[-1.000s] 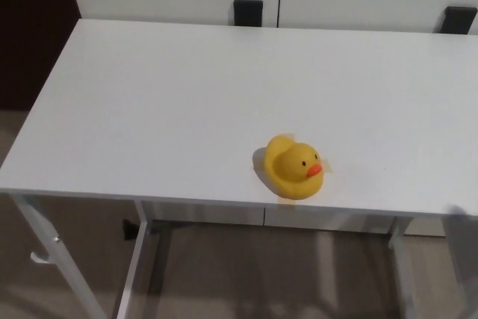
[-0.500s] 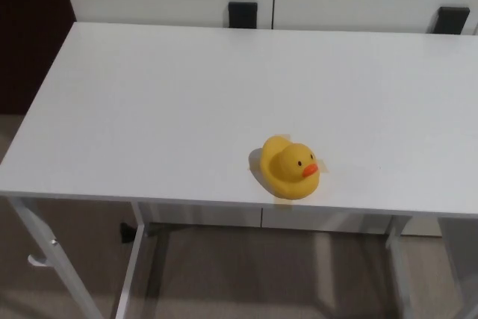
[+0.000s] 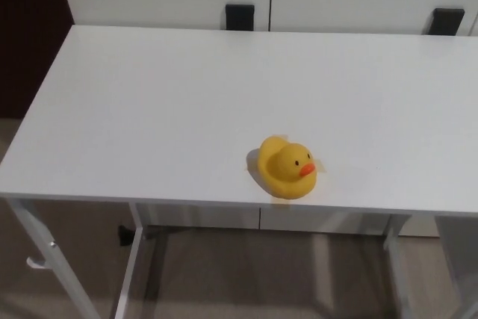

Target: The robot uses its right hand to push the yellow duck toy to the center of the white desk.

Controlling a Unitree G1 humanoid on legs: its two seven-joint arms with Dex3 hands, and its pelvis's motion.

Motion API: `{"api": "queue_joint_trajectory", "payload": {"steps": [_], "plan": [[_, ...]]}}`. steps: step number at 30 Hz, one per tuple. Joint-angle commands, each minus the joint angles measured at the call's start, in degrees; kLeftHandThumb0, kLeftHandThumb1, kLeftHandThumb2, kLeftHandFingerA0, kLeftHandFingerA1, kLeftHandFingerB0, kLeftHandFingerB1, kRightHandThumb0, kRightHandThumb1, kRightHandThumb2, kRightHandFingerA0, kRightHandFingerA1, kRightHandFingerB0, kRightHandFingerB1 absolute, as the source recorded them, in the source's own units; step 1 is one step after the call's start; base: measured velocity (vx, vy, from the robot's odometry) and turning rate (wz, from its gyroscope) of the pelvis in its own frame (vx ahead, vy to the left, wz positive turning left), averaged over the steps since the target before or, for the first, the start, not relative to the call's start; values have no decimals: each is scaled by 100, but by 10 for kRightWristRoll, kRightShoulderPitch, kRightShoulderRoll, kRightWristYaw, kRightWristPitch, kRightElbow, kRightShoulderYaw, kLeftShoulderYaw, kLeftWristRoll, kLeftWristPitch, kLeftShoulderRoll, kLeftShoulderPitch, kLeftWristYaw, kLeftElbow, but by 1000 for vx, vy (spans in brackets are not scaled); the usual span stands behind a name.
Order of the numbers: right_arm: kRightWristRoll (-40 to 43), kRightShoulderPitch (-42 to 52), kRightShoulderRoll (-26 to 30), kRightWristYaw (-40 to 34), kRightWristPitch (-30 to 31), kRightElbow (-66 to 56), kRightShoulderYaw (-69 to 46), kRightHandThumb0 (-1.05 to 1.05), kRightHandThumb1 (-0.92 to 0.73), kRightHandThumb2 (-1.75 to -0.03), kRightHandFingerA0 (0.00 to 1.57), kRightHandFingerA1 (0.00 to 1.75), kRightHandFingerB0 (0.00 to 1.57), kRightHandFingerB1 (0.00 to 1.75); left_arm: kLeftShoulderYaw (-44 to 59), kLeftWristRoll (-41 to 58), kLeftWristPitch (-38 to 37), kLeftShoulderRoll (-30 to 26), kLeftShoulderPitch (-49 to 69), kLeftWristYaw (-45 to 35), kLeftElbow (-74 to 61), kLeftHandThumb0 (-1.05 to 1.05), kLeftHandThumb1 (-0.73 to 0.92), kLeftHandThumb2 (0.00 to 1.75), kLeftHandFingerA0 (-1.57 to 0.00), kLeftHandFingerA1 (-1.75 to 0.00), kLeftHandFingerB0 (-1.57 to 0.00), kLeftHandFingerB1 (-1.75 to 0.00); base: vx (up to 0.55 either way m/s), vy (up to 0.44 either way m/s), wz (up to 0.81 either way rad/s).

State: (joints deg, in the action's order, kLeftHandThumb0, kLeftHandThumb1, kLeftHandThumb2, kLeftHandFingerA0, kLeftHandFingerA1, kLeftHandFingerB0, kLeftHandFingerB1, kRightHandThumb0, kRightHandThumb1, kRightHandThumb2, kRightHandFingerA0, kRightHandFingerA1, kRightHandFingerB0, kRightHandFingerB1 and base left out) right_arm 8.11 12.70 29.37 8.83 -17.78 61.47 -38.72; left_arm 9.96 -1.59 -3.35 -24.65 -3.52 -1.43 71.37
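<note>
A yellow duck toy (image 3: 286, 167) with an orange beak sits on the white desk (image 3: 187, 102), close to the desk's near edge and a little right of the middle. Its beak points to the right and toward me. Neither of my hands shows in the head view.
Two black brackets (image 3: 240, 16) (image 3: 447, 21) stand at the desk's far edge against white panels. A dark wall area (image 3: 30, 28) lies at the far left. White desk legs (image 3: 138, 259) and the floor show below the near edge.
The whole picture has shifted slightly left and down, so the camera moved. The duck keeps its place on the desk.
</note>
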Motion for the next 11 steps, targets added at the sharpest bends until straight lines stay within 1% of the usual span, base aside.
{"api": "queue_joint_trajectory", "payload": {"steps": [1, 3, 4, 6, 7, 9, 10, 11], "plan": [[10, -1, 6, 41, -37, 9, 24, -15, -63, -85, 112, 62, 83, 58, 2, 1, 0, -8, 2, 3, 4, 56, -23, 175, -128, -108, -134, -103, 0, 0, 0], [16, -1, 6, 45, -38, 6, 28, -15, -63, -85, 112, 62, 83, 58, 0, -1, 4, -10, 0, 3, 3, 56, -23, 175, -128, -108, -134, -103, 0, 0, 0], [16, -3, 7, 44, -36, 7, 30, -12, -63, -83, 112, 62, 85, 58, 0, -1, 3, -11, 2, 1, 2, 57, -31, 175, -126, -106, -133, -103, 0, 0, 0], [18, -5, 9, 43, -35, 10, 34, -12, -63, -83, 112, 62, 85, 58, -1, -1, 1, -11, 4, -1, 0, 57, -31, 175, -126, -106, -133, -103, 0, 0, 0], [16, -4, 8, 40, -32, 6, 38, -12, -63, -82, 113, 62, 86, 58, 0, 0, 0, -10, 5, -1, 1, 55, -24, 175, -128, -106, -132, -104, 0, 0, 0], [15, -2, 8, 37, -29, 0, 42, -12, -63, -82, 113, 62, 86, 58, 1, 1, 0, -10, 5, 0, 3, 55, -24, 175, -128, -106, -132, -104, 0, 0, 0], [16, 0, 7, 38, -29, -3, 44, -12, -59, -88, 112, 62, 86, 58, 3, 3, 0, -9, 5, 0, 2, 10, 1, 99, -134, -122, -129, -118, 0, 0, 0], [16, 0, 7, 38, -29, -3, 44, -12, -59, -88, 112, 62, 86, 58, 3, 3, 0, -9, 5, 0, 2, 10, 1, 99, -134, -122, -129, -118, 0, 0, 0]]}}
